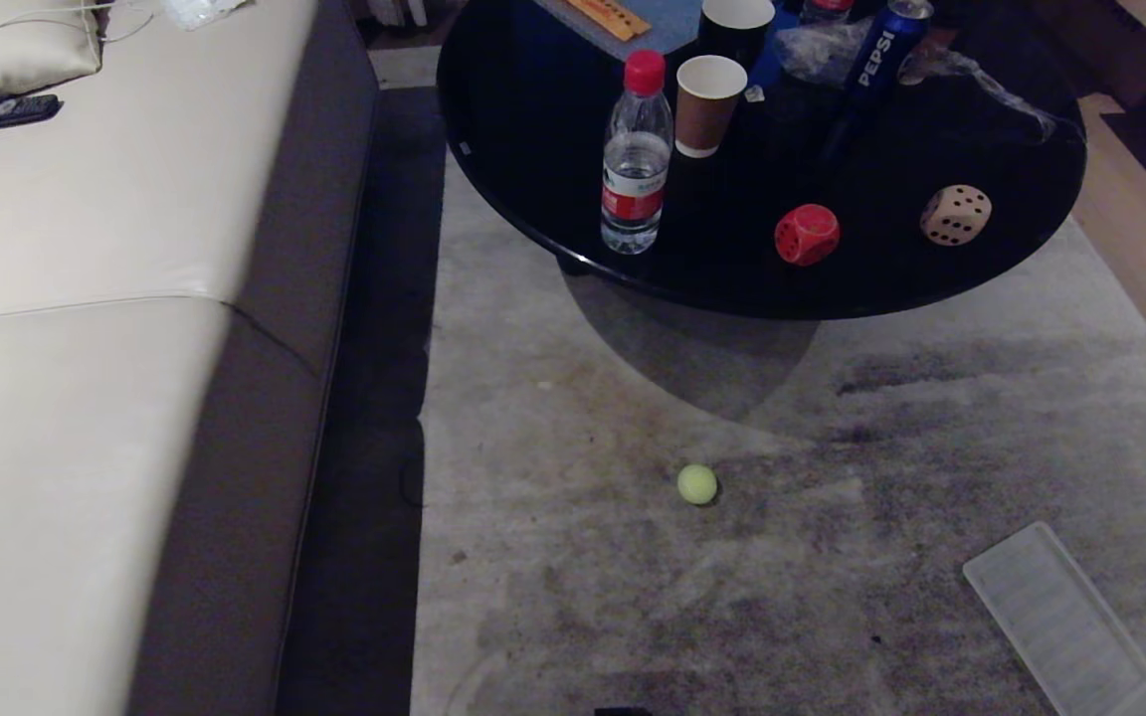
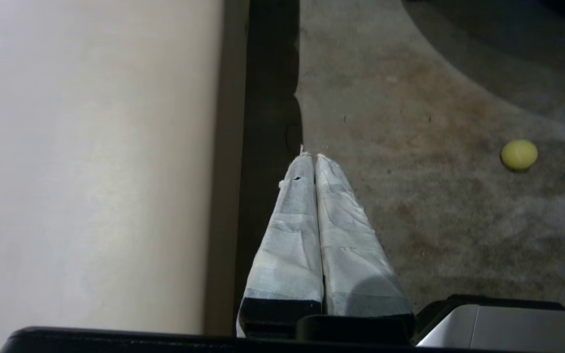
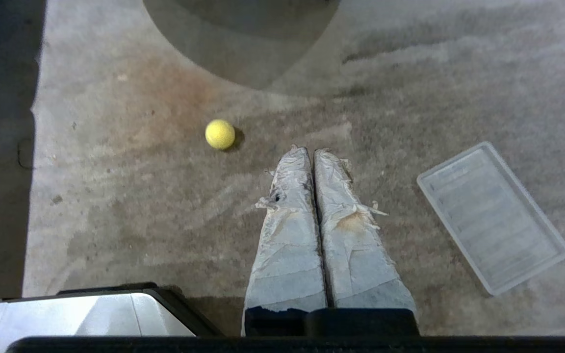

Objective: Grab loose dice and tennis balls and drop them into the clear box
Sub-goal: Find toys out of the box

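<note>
Left tool [image 2: 314,156] and right tool [image 3: 312,151] both hang with taped fingers pressed together, seemingly holding nothing.

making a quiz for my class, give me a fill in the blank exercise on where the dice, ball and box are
1. The red die and the beige die both sit on the black round ____.
2. The tennis ball lies on the ____.
3. The clear box holds ____ dice.
4. Both the left gripper and the right gripper are ____.

Missing words: table; carpet; no; shut
</note>
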